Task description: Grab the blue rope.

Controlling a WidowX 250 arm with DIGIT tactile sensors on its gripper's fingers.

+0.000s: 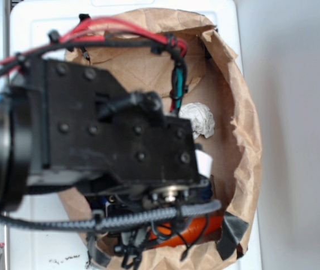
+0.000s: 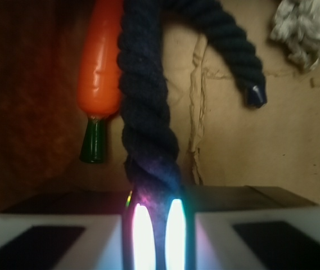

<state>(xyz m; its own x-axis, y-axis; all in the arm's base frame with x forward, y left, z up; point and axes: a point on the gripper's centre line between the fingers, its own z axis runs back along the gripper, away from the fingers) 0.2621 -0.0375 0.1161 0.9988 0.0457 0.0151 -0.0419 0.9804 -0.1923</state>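
Wrist view: gripper closed tight on blue rope, strand pinched between my two pads. Rope runs up from jaws, arches over, free end lies on brown paper. Orange carrot just left of rope. Exterior view: arm hides rope inside paper bag.

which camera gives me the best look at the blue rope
The wrist view: the blue rope fills the centre, running between the gripper fingers beside the orange carrot. In the exterior view the arm hides the rope almost entirely.
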